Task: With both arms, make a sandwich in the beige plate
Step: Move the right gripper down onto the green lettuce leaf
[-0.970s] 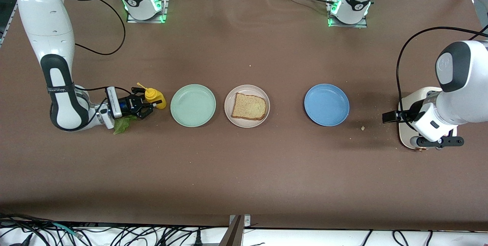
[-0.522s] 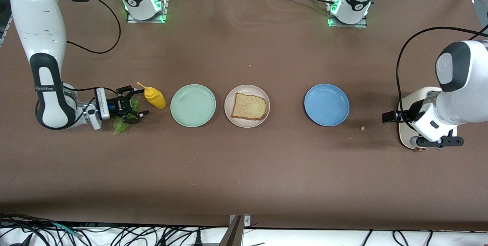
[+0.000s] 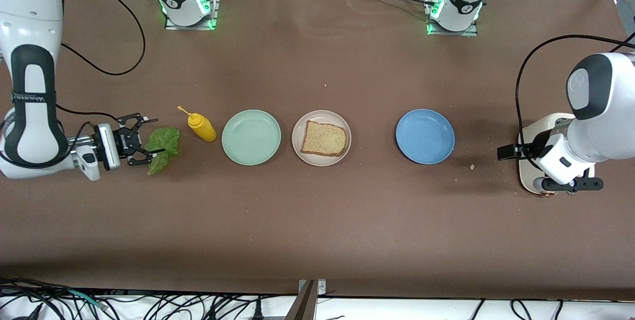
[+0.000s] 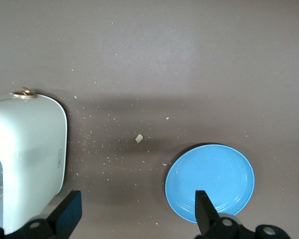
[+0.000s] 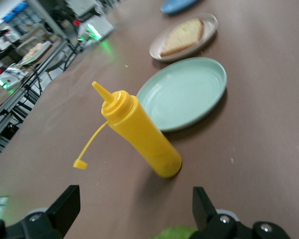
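The beige plate point(image 3: 321, 162) sits mid-table and carries one slice of brown bread point(image 3: 323, 138); the right wrist view also shows the plate point(image 5: 209, 22) and the bread point(image 5: 182, 37). A green lettuce leaf point(image 3: 166, 142) lies on the table toward the right arm's end. My right gripper point(image 3: 154, 136) is low beside the leaf, open and holding nothing; its fingers point(image 5: 65, 206) point at the yellow bottle. My left gripper point(image 4: 135, 211) hangs open and empty over the table next to a white toaster point(image 3: 527, 171), where that arm waits.
A yellow squeeze bottle point(image 3: 201, 127) stands between the lettuce and a mint-green plate point(image 3: 251, 137). A blue plate point(image 3: 425, 136) lies between the beige plate and the toaster point(image 4: 25, 159). Crumbs point(image 4: 138, 138) dot the table near the toaster.
My right gripper opened, let go of the yellow bottle and drew back toward the right arm's end of the table, uncovering the lettuce. The left arm has not moved.
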`<state>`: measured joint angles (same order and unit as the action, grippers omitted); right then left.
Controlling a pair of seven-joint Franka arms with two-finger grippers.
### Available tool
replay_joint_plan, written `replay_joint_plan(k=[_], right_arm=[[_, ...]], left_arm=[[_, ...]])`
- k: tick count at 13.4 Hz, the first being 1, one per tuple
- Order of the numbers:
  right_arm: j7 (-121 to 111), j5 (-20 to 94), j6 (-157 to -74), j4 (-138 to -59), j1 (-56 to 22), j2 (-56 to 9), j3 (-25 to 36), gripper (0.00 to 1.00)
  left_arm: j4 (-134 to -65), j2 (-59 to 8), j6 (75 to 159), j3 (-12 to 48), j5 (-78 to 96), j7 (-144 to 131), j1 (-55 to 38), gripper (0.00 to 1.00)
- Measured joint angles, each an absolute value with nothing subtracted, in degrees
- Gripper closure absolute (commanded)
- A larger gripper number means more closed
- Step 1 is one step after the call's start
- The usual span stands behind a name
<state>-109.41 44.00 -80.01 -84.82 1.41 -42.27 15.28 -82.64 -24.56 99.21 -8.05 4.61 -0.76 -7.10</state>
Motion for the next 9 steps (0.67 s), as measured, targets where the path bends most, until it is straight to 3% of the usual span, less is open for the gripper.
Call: replay_joint_plan(k=[9], right_arm=[[-66.08, 27.65, -99.61, -84.57, -1.22, -38.77, 16.33, 0.00]], left_arm=[[-82.64, -24.56, 99.21, -8.04, 4.61, -0.76, -7.10, 0.00]])
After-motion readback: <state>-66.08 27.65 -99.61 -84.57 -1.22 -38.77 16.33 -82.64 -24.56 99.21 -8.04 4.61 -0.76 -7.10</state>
